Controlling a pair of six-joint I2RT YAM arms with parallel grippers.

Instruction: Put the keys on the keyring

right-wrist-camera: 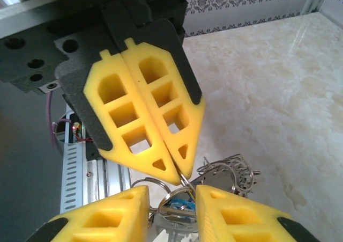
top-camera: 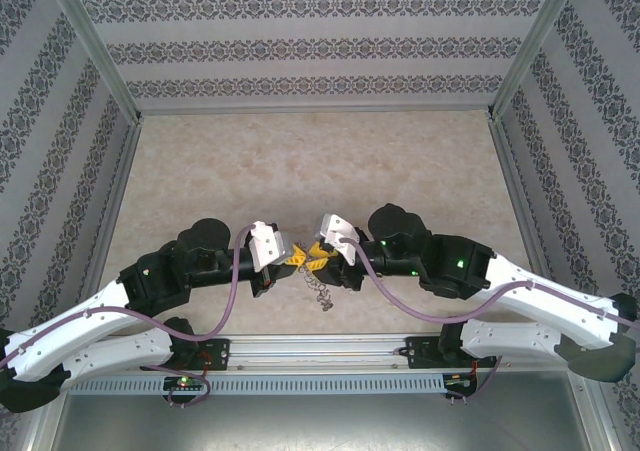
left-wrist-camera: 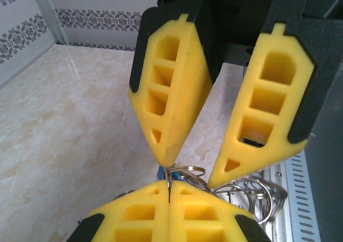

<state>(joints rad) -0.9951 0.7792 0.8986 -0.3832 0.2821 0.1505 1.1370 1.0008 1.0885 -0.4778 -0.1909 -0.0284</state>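
Left end effector (left-wrist-camera: 169, 191) clamped on keyring (right-wrist-camera: 229, 169); right end effector (right-wrist-camera: 171, 198) spread apart.

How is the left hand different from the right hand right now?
The left hand is shut, its yellow fingertips pinching a wire of the keyring; the right hand is open, fingers spread either side of that ring. The left reaches in from the left, the right from the right. Both have yellow latticed fingers and face each other tip to tip.

A lab test booth: aluminium frame (top-camera: 92, 46), patterned wall panels (top-camera: 310, 46), marble-look tabletop (top-camera: 310, 161).
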